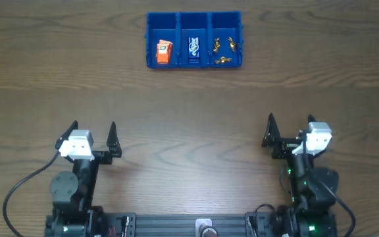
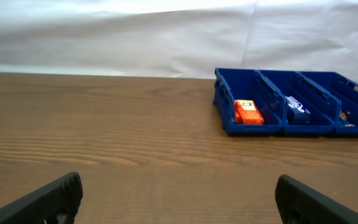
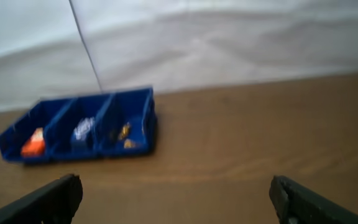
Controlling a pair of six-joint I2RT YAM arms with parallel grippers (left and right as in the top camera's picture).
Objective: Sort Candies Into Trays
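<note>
A blue tray [image 1: 194,17] with three compartments sits at the far middle of the wooden table. Its left compartment holds an orange candy [image 1: 164,52], the middle one a blue-wrapped candy [image 1: 193,47], the right one several gold-wrapped candies [image 1: 224,51]. The tray [image 2: 229,118] shows in the left wrist view with the orange candy [image 2: 248,112] and blue candy [image 2: 297,107], and the tray [image 3: 129,149] also appears in the right wrist view. My left gripper [image 1: 94,133] stands open near the front left, nothing between its fingers. My right gripper [image 1: 289,128] stands open near the front right, likewise empty.
Bare wooden table [image 1: 189,118] lies between the grippers and the tray. A white backdrop [image 2: 117,37] rises behind the table's far edge. Black cables [image 1: 18,191] run by the arm bases at the front.
</note>
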